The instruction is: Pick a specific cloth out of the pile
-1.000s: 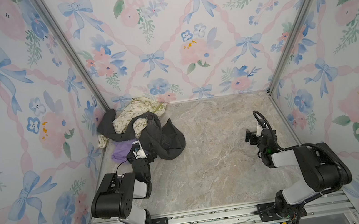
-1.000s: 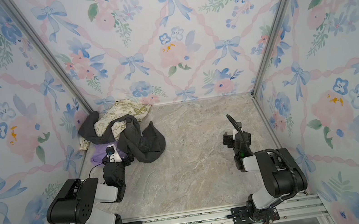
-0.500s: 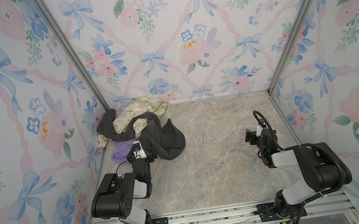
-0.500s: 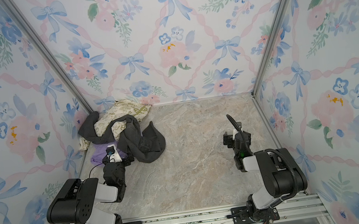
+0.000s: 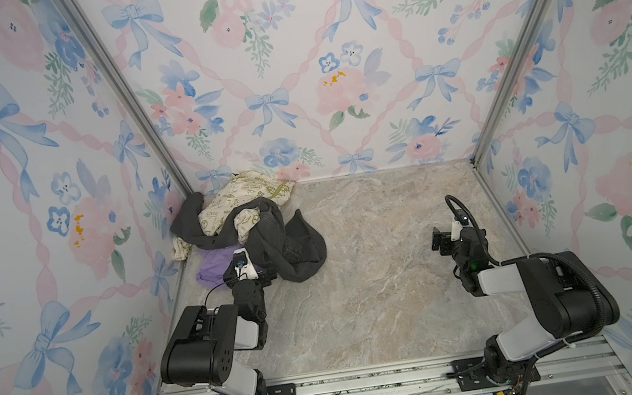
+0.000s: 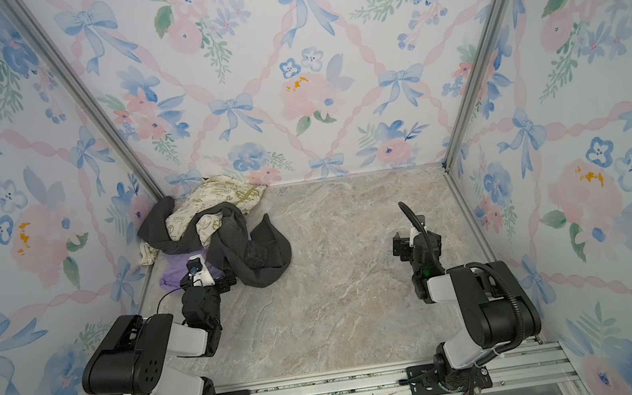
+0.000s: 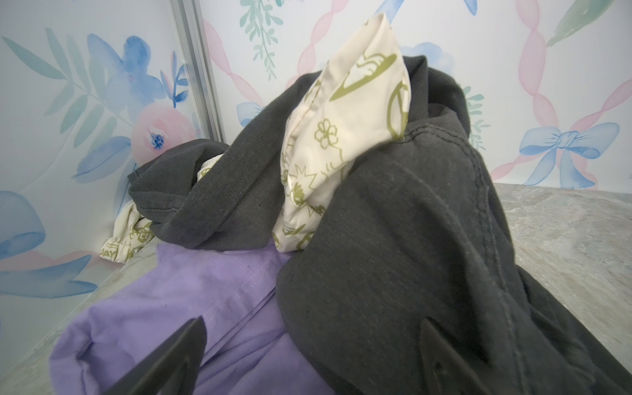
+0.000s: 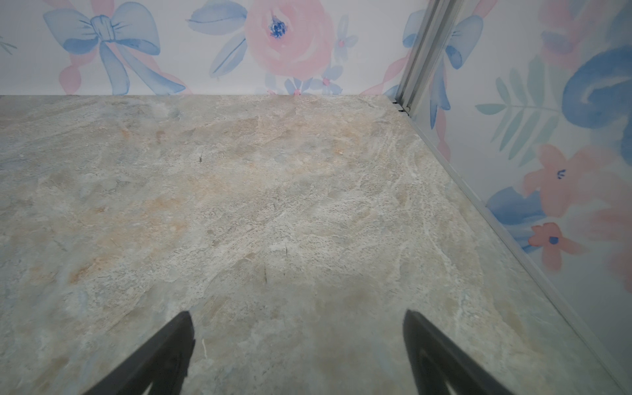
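Note:
The pile (image 5: 255, 224) lies in the back left corner in both top views. The lavender cloth (image 5: 210, 267) (image 7: 164, 307) sits at its near left edge, partly under a dark charcoal garment (image 5: 296, 247) (image 7: 393, 256). A cream cloth with green print (image 5: 246, 191) (image 7: 342, 119) lies at the back. My left gripper (image 5: 249, 274) (image 7: 313, 321) is open at the pile's near edge. One fingertip is over the lavender cloth, the other over the dark garment, and nothing is gripped. My right gripper (image 5: 440, 240) (image 8: 297, 314) hangs open and empty over bare table at the right.
Flowered walls (image 5: 54, 201) enclose the marble-look table (image 5: 379, 273) on three sides, with metal corner posts (image 5: 135, 119). The pile presses against the left wall and back corner. An aluminium rail (image 5: 353, 386) runs along the front edge by both arm bases.

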`<state>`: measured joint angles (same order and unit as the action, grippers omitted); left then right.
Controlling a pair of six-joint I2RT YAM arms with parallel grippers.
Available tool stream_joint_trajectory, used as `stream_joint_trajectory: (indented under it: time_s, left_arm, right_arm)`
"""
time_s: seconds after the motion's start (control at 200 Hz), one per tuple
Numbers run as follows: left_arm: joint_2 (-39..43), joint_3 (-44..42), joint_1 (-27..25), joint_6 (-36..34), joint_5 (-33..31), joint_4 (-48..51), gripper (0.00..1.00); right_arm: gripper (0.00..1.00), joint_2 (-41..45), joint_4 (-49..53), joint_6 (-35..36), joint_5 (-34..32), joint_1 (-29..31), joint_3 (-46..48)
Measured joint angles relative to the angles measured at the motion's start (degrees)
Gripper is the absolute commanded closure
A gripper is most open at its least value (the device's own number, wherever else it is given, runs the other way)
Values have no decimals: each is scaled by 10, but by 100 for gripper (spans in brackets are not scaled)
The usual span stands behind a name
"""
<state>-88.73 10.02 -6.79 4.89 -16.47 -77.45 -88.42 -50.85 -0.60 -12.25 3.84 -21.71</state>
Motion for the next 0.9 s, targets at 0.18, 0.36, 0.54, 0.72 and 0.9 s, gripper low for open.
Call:
stream_joint_trajectory:
  time_s: [0.18, 0.36, 0.54, 0.72, 0.9]
  left_arm:
    - [0, 0, 0, 0, 4, 0, 2]
    - [23, 11, -7, 0, -19, 39, 2]
    - [126, 19, -35, 1, -87, 106, 2]
    - [245, 53, -45, 23, -134, 263, 2]
    - [342, 132, -40, 109, -204, 499, 2]
  right_arm:
    - [3, 0, 0, 0, 1, 0, 0]
    - [3, 25, 72, 15, 13, 9, -26]
    - [3, 92, 174, 42, 16, 50, -94]
    - [3, 132, 237, 52, 11, 79, -124]
    - [3, 140, 304, 69, 12, 120, -176]
